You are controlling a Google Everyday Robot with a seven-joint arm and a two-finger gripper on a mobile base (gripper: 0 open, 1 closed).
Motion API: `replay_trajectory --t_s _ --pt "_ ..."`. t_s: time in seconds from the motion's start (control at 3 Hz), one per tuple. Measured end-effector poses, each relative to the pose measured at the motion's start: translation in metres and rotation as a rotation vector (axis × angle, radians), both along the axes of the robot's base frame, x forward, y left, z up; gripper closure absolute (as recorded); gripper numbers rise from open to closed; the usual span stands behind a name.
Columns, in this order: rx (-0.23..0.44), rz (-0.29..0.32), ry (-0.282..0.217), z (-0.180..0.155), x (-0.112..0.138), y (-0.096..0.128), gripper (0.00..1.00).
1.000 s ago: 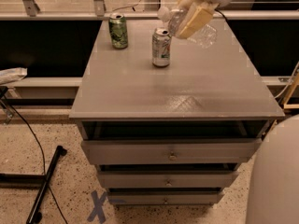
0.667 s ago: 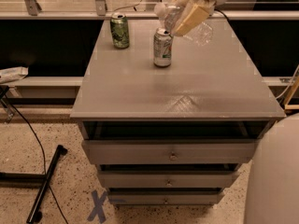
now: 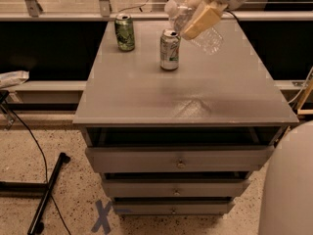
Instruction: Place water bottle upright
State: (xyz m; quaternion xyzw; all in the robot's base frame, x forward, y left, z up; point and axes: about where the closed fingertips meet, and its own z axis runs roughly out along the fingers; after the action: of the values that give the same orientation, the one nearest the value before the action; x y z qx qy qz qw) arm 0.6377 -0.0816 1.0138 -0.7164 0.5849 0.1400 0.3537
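The water bottle is a clear ribbed bottle with a white cap. It hangs tilted in the air over the back of the grey cabinet top, cap toward the upper left and base toward the lower right. My gripper, with cream-coloured fingers, comes in from the top right and is shut around the bottle's middle, hiding the label. The bottle's cap end is just above and right of the silver-green soda can.
A dark green soda can stands at the back left of the cabinet top. The cabinet has drawers below. A rounded white part of the robot fills the lower right. A black stand and cable lie on the floor at left.
The gripper and the bottle have stayed in about the same place. The two cans have not moved.
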Motion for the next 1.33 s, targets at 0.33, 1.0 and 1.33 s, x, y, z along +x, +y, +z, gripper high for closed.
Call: replay_trajectory --t_s 0.33,1.0,1.33 --pt "0.237 -0.119 0.149 0.002 -0.008 -0.023 1.00" --pt "0.573 -0.268 0.257 0.004 -0.025 -0.058 1.00" --pt "0.664 -0.297 0.256 0.001 -0.027 -0.059 1.00"
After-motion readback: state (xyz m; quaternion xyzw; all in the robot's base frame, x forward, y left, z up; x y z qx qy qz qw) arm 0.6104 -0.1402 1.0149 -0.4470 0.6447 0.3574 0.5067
